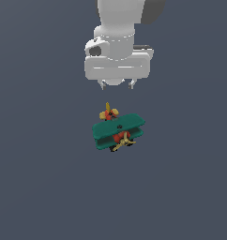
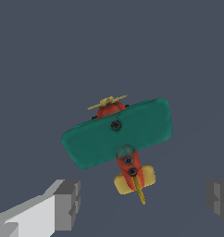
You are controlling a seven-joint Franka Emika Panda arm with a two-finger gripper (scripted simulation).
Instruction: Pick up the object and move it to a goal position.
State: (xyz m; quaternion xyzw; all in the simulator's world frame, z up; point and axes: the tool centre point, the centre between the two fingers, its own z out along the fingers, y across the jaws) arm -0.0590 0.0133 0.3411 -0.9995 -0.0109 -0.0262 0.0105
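Observation:
The object is a small toy biplane (image 1: 118,131) with dark green wings, a red-orange body, a tan-yellow propeller and a yellow tail, resting on the flat grey surface. In the wrist view the biplane (image 2: 118,135) is seen from above, its top wing hiding the lower one. My gripper (image 1: 117,85) hangs above and behind the plane, not touching it. It is open, with nothing between its fingers. In the wrist view the gripper (image 2: 144,201) has its two fingers far apart; one grey fingertip (image 2: 68,203) lies beside the plane's tail and the other sits at the picture's edge.
A plain dark grey surface (image 1: 40,178) stretches all around the plane. The white arm body (image 1: 117,33) rises out of the exterior view's top.

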